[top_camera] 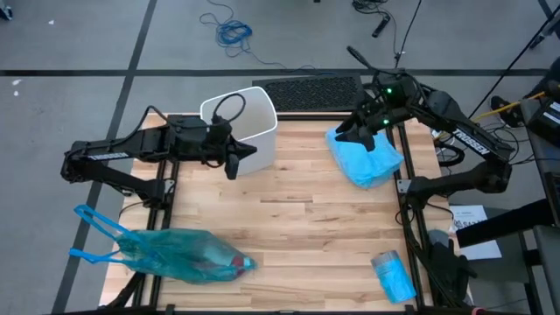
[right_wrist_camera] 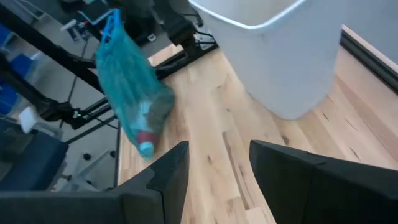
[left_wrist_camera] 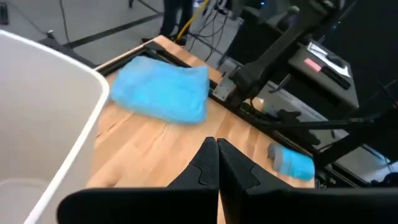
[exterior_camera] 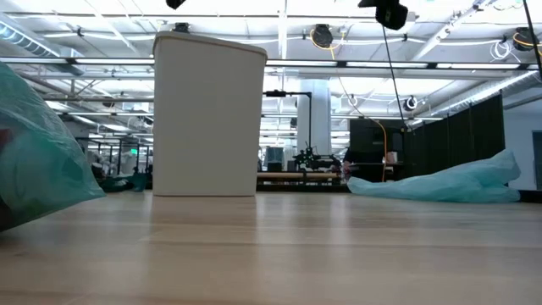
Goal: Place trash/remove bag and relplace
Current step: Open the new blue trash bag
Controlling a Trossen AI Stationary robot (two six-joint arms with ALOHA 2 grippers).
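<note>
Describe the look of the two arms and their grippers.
Both arms are dark, built of slim jointed links. The left arm and right arm each carry white lettering on a link. Green lights glow near the right gripper. The left gripper has black, angular, tapered fingers.

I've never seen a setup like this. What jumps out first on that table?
The white bin stands upright at the back of the wooden table, with the left gripper shut right beside it. A filled teal bag of trash lies on its side at the front left corner. Across the table, the right gripper hangs open over a crumpled blue bag at the back right, and a small blue roll lies at the front right edge.
</note>
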